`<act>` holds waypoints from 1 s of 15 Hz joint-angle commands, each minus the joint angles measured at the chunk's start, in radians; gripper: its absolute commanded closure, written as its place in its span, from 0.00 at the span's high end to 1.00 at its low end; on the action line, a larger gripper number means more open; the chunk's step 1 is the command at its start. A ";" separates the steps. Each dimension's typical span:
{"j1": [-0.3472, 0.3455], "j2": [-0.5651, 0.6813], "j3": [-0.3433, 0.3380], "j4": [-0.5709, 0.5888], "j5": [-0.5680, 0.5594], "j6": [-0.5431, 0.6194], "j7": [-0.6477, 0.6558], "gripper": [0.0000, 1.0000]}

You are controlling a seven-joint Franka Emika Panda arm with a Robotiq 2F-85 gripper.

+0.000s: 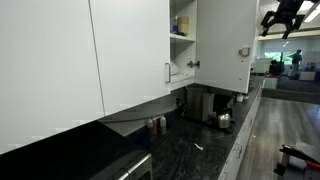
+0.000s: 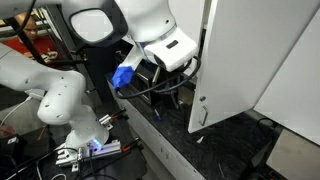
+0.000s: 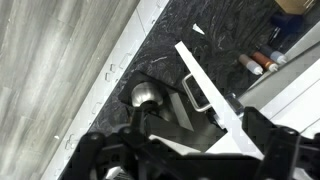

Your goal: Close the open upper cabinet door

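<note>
The open upper cabinet door (image 1: 225, 40) is glossy white and stands swung out from the cabinet, showing shelves behind it. It also shows in an exterior view (image 2: 250, 60), with its slim silver bar handle (image 2: 199, 115) near the lower corner. The wrist view looks down along the door's lower edge (image 3: 215, 90) and the handle (image 3: 196, 92). My black gripper (image 1: 285, 15) is high up, beside the door's outer side, with its fingers spread. In the wrist view the gripper (image 3: 185, 160) is open, with the door's edge between its fingers. It holds nothing.
A dark stone countertop (image 1: 200, 140) runs below, with a steel kettle (image 1: 223, 120) (image 3: 148, 97), a coffee machine (image 1: 200, 103) and small bottles (image 1: 158, 124). Closed white doors (image 1: 130, 50) adjoin the open cabinet. Wooden floor (image 1: 290, 120) lies beyond the counter.
</note>
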State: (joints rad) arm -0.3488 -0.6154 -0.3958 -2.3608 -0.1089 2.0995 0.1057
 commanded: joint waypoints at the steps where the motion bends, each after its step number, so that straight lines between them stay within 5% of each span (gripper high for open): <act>1: -0.059 0.011 0.007 -0.007 0.009 0.038 0.009 1.00; 8: -0.094 0.041 -0.046 0.006 0.072 0.087 0.019 1.00; 15: -0.078 0.086 -0.037 -0.017 0.222 0.271 0.031 1.00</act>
State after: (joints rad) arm -0.4218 -0.5591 -0.4480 -2.3632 0.0685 2.2707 0.1207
